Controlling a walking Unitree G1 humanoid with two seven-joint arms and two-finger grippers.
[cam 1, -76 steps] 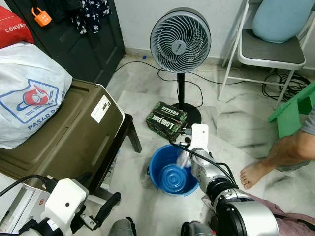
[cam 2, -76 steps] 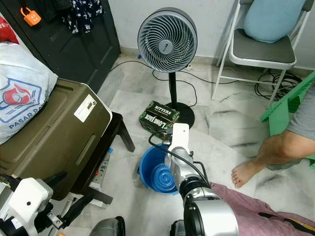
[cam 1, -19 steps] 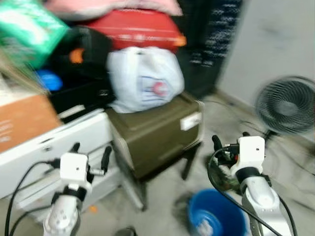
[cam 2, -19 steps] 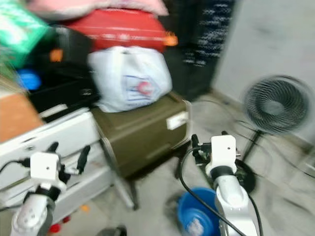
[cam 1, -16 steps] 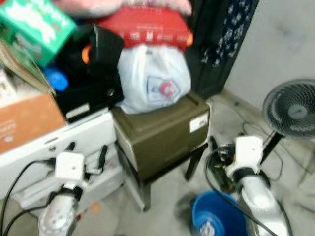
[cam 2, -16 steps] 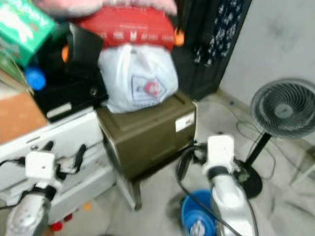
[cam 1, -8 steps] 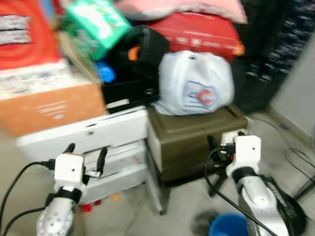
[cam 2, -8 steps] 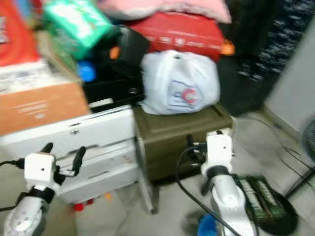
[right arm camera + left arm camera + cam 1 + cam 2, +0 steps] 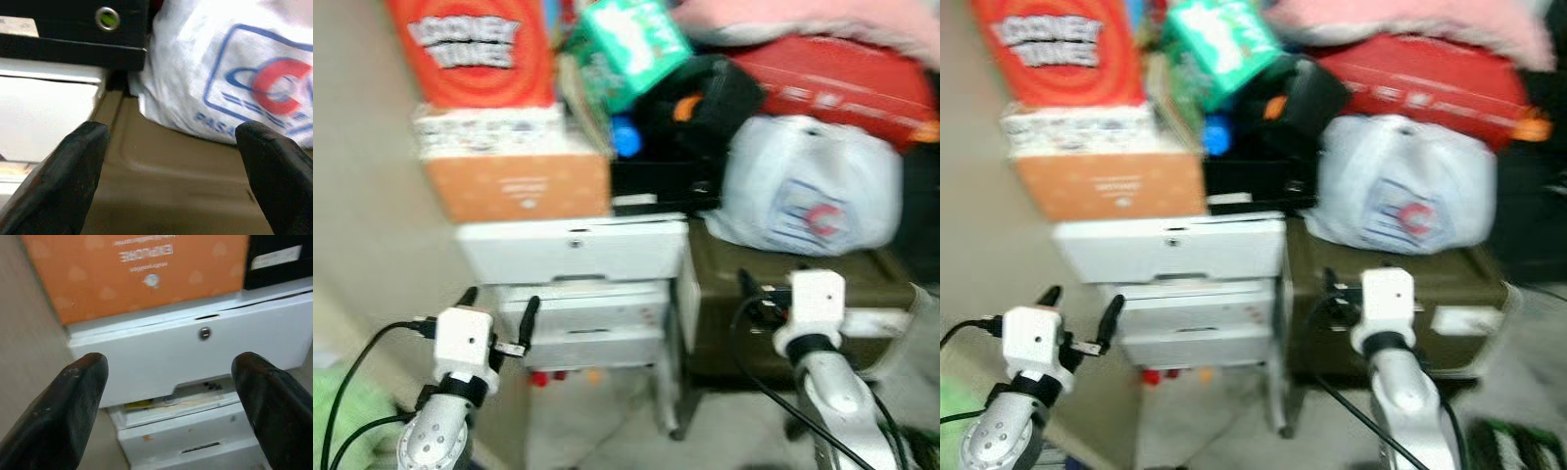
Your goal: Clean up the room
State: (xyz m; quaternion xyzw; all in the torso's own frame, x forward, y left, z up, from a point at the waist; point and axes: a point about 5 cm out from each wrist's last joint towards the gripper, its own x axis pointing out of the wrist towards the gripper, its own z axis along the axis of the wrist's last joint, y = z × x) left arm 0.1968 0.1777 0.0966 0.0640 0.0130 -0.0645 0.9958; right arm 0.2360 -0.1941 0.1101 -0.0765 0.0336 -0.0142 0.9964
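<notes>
Head views: blurred; a white drawer cabinet (image 9: 573, 250) stands in the middle with its wide front facing the robot, long axis running left to right.
Stack on cabinet: an orange box (image 9: 514, 186) lies flat on top, a red carton (image 9: 475, 49) upright above it, a green packet (image 9: 626, 44) tilted beside that.
Olive trunk: (image 9: 1400, 284) stands just to the right of the cabinet, touching or nearly so; a white plastic bag (image 9: 813, 191) sits on its lid, with a red bag (image 9: 837, 78) above.
Left gripper: (image 9: 497, 305) raised before the cabinet's lower drawers, fingers spread apart, nothing between them.
Right gripper: (image 9: 171, 161) raised before the trunk, fingers wide apart and holding nothing.
Left wrist view: sharp where the head views are not; it shows a round lock (image 9: 204, 334) in the middle of the top drawer, upside-down print on the orange box, and a lower drawer (image 9: 190, 404) standing a little ajar with papers at its lip.
Right wrist view: the bag's blue and red print close up, and a black case (image 9: 73, 29) resting on the cabinet top beside the bag.
Open room: bare beige wall (image 9: 362, 196) left of the cabinet; pale floor (image 9: 597, 421) below and in front.
</notes>
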